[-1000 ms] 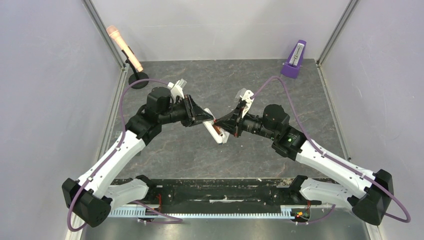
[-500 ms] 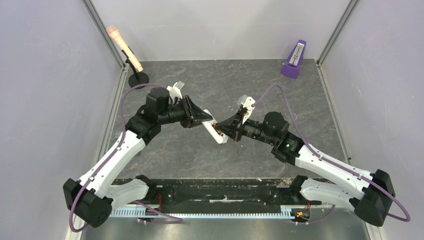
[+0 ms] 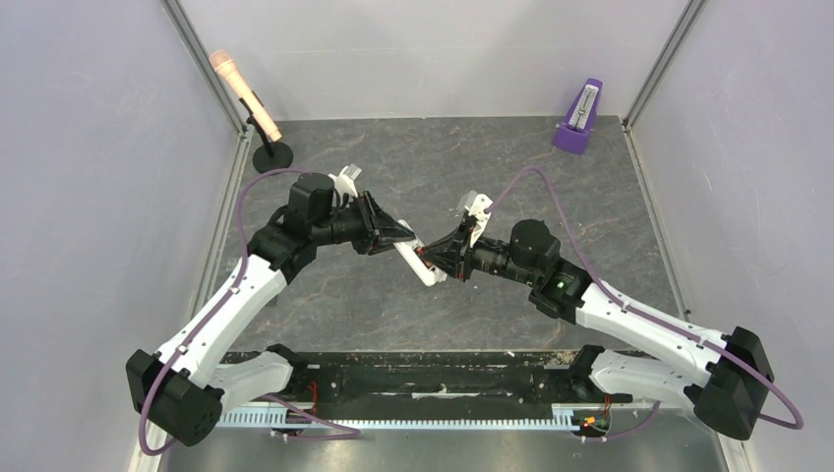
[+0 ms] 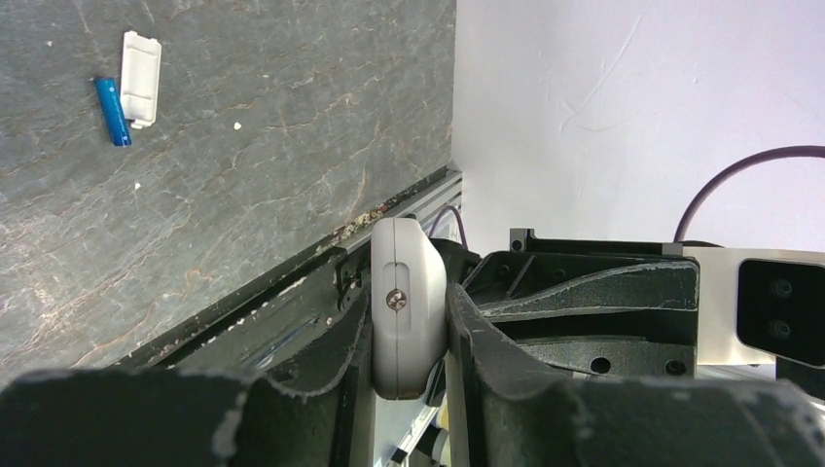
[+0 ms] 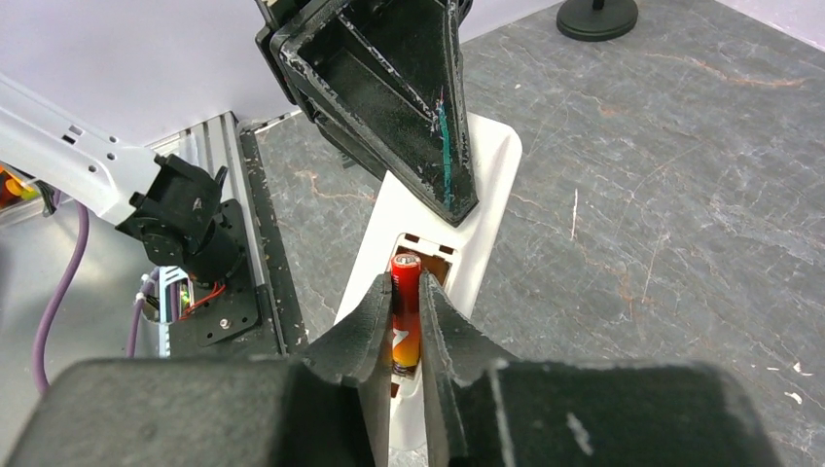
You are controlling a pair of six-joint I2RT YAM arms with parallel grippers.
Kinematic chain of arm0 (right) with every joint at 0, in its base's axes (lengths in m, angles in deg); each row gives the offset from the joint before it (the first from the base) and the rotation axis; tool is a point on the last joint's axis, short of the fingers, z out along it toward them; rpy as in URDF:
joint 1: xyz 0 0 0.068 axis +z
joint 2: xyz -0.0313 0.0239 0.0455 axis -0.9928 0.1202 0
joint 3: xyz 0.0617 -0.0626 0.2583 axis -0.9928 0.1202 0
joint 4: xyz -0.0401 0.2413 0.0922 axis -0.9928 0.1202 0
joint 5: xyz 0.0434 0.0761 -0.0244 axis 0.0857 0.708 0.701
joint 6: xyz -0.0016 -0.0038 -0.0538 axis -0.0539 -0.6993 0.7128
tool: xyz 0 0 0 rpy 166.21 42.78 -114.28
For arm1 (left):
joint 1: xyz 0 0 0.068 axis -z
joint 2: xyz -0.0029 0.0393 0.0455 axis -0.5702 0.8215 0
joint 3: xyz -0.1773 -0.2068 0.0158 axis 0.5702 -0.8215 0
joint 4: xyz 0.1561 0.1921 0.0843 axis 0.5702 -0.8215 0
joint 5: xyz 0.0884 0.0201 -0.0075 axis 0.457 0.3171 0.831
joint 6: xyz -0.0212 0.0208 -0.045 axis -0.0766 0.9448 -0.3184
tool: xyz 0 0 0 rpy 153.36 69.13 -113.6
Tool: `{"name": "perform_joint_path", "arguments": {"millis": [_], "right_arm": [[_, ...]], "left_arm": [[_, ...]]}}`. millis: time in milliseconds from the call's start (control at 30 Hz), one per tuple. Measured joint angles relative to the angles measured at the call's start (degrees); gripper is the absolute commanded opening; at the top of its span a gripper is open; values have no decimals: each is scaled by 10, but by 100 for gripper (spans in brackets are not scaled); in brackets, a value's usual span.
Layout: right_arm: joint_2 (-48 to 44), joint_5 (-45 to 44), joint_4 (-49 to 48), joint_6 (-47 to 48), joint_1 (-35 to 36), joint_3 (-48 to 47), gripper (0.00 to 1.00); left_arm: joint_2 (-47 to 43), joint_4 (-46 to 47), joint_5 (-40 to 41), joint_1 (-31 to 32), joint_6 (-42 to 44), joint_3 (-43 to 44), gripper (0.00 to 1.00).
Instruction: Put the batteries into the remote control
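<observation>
The right gripper's (image 5: 407,289) fingers (image 5: 375,316) are opening on either side of the red-orange battery (image 5: 406,272), loose round its middle with one end poking out ahead. That end sits right at the mouth of the open battery bay (image 5: 428,255) in the back of the remote control (image 5: 491,185). I can't tell whether it is touching the bay yet.

The left gripper (image 4: 409,321) is squeezed onto one end of the remote, a finger on either side. It holds the remote off the surface over the middle of the tabletop (image 3: 344,305), about even between the left and right edges. The blue battery (image 4: 113,112) lies flat on the slab just beside a small white cover (image 4: 139,78). From here I can't place that pair against any edge.

What worries me is the angle. The cell looks a touch skewed to the bay, so a push could wedge it on the rim or a contact and flick it out from between the fingers. The remote is gripped at one end only, so pressure at the bay may swing it in that grip. The broad fingers might also hit the bay walls before the cell seats. I can't read its polarity either.
</observation>
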Motion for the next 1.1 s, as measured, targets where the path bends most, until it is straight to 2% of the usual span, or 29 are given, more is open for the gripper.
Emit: {"name": "perform_joint_path", "arguments": {"millis": [533, 800, 1100], "right_arm": [[36, -31, 47, -12, 1, -27, 32], [37, -34, 68, -29, 1, -31, 44], [16, -31, 104, -46, -1, -32, 52]], "left_arm": [[6, -15, 5, -9, 9, 0, 2], [6, -16, 5, -10, 16, 0, 2], [6, -19, 4, -18, 43, 0, 2]]}}
